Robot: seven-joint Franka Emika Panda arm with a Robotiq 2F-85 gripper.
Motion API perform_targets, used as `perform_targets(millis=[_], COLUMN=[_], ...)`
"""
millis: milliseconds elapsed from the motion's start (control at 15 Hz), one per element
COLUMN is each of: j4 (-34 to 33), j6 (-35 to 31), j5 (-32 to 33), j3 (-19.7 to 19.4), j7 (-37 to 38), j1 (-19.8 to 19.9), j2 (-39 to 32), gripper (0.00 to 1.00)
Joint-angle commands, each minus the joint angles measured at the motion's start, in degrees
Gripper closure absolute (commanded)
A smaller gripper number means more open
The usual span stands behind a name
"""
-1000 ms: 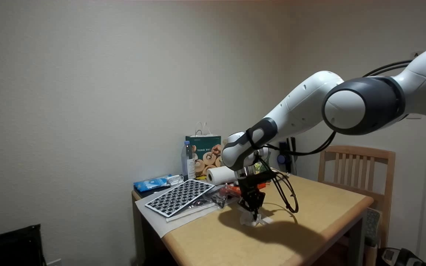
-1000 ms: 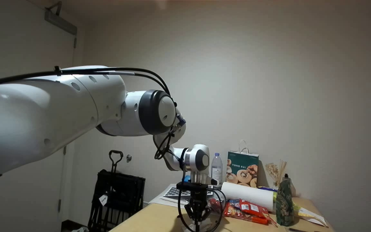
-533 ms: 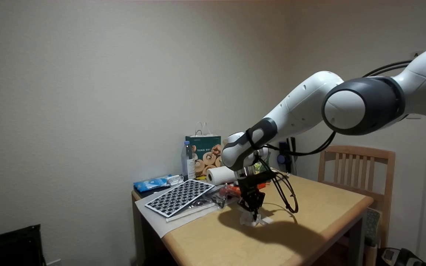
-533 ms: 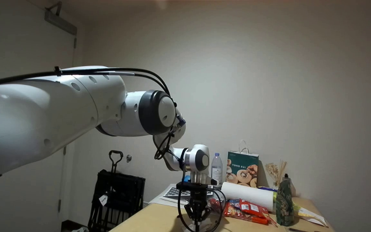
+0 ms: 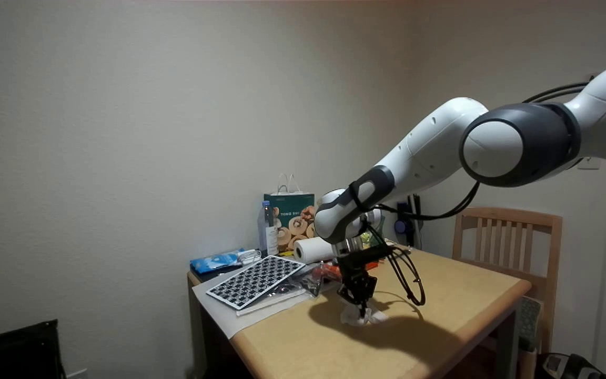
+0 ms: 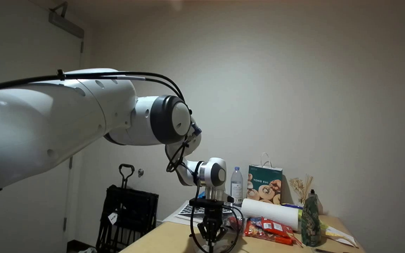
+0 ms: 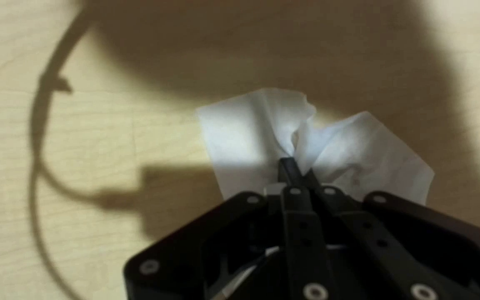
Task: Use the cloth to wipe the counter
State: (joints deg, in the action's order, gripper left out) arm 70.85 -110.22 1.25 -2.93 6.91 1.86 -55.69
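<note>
The cloth is a thin white sheet (image 7: 240, 133), pinched into folds and spread out on the wooden tabletop (image 7: 98, 137) in the wrist view. My gripper (image 7: 297, 170) is shut on the middle of the cloth, with the sheet fanning out on both sides of the fingertips. In an exterior view the gripper (image 5: 363, 311) points down at the table (image 5: 303, 342), and the cloth (image 5: 352, 316) lies crumpled around its tips. In an exterior view the gripper (image 6: 210, 245) also shows, low in the frame, with the cloth partly hidden behind it and the cables.
A black-and-white checkered panel (image 5: 255, 281) lies on white paper at the table's corner. Red snack packets (image 6: 269, 230), a paper towel roll (image 6: 271, 212), a bottle (image 6: 237, 186), a green bag (image 6: 265, 184) and a green pouch (image 6: 310, 221) stand behind. A wooden chair (image 5: 508, 242) is beside the table.
Over the last half second my gripper has shifted slightly, leftward in both exterior views, with the cloth still in it. The upper arm links have risen a little. Before that, nothing moved.
</note>
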Motion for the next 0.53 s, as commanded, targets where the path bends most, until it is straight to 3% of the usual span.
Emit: perform_targets(millis=[0, 467], j4=[-0.4, 6.2], j6=[0.2, 2.1], j5=[-0.1, -1.3], j3=[-0.2, 3.0], j7=[-0.1, -5.1], j1=[-0.1, -0.2], j2=[-0.2, 2.3], gripper=[0.99, 1.0])
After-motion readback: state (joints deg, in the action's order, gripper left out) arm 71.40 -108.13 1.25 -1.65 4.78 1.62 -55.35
